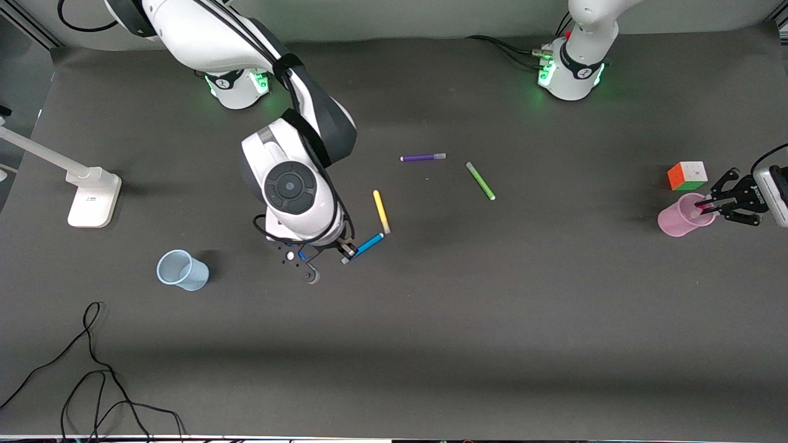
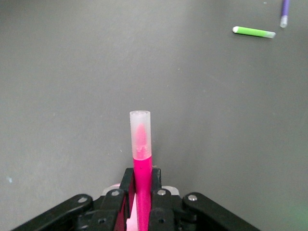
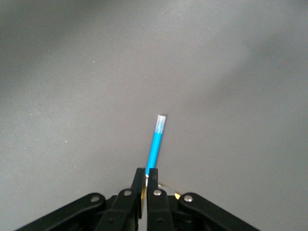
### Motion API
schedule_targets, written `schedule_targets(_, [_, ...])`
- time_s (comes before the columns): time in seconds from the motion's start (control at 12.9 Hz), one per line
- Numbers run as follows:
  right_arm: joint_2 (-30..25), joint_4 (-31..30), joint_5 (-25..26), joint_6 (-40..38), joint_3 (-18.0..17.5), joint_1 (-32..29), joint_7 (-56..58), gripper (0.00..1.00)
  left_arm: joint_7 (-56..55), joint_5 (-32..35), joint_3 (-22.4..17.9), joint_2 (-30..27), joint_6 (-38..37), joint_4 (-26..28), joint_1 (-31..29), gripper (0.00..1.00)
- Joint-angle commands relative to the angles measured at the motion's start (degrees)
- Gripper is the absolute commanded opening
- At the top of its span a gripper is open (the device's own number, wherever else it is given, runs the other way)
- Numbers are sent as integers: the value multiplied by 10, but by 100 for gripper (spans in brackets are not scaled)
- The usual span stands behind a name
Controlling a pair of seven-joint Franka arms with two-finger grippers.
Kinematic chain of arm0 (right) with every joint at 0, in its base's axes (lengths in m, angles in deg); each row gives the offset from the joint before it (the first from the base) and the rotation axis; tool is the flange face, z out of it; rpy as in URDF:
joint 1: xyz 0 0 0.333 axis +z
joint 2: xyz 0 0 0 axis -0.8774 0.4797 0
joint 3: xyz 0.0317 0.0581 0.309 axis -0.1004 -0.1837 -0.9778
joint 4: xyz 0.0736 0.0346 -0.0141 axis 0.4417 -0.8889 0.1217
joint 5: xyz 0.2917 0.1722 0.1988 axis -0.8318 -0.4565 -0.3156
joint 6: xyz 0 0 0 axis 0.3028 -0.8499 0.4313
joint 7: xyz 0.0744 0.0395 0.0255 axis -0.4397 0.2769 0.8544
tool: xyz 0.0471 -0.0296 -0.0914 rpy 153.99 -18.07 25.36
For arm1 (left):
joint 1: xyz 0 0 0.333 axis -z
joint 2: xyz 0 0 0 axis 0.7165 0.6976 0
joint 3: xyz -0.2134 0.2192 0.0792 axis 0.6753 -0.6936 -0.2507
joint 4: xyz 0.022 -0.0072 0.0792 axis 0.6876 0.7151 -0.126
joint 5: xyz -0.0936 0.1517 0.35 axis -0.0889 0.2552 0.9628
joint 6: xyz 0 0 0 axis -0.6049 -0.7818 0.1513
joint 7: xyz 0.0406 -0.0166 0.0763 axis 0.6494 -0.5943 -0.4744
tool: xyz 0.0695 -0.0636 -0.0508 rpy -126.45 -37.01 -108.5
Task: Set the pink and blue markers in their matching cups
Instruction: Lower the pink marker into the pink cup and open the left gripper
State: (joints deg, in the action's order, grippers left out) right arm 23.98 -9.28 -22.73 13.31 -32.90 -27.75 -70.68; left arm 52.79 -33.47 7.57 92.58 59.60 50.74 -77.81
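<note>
My right gripper [image 1: 348, 251] is shut on one end of the bright blue marker [image 1: 370, 243], high over the table beside the yellow marker. In the right wrist view the blue marker [image 3: 156, 142] sticks out past my closed gripper [image 3: 146, 173], pale cap outward. The pale blue cup [image 1: 181, 269] stands toward the right arm's end. My left gripper [image 1: 708, 206] is shut on the pink marker [image 1: 702, 204] at the rim of the light pink cup [image 1: 677, 218]. In the left wrist view the pink marker [image 2: 141, 139] stands out from my gripper [image 2: 142, 173], cap outward.
A yellow marker [image 1: 381, 211], a green marker [image 1: 480, 181] and a purple marker [image 1: 423, 157] lie mid-table; the green one [image 2: 252, 32] and the purple one [image 2: 285, 12] also show in the left wrist view. A colour cube [image 1: 687, 176] sits beside the pink cup. A white stand base [image 1: 92, 197] and loose cables [image 1: 92, 369] are at the right arm's end.
</note>
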Motion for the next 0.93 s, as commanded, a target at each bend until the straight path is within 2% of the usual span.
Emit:
schedule_targets(0.0, [-23,-17,3,-15,0,-7,25,6,100,-49,7,28,-3,-2,-27,0])
schedule_targets(0.31, [-10,-21,1,-2,-2,-3,14,7,197,-99,8,57,-20,-4,-53,0])
schedule_targets(0.47, [1,-57,-32,59,-3,5,-1,49,212,-115,7,68,-33,-5,-57,0])
schedule_targets(0.54, [8,-89,-37,117,-3,13,-14,76,212,-115,7,68,-33,-6,-57,0])
schedule_targets(0.62, [11,-122,-37,178,-3,24,-22,89,212,-115,7,68,-34,-11,-57,0])
schedule_targets(0.7, [18,-149,-37,240,-3,33,-39,98,212,-115,7,68,-35,-14,-57,58])
schedule_targets(0.78, [34,-161,-37,281,-3,40,-58,99,212,-113,7,72,-41,-20,-57,98])
schedule_targets(0.85, [52,-161,-37,300,-3,48,-65,99,212,-113,7,75,-45,-23,-55,99])
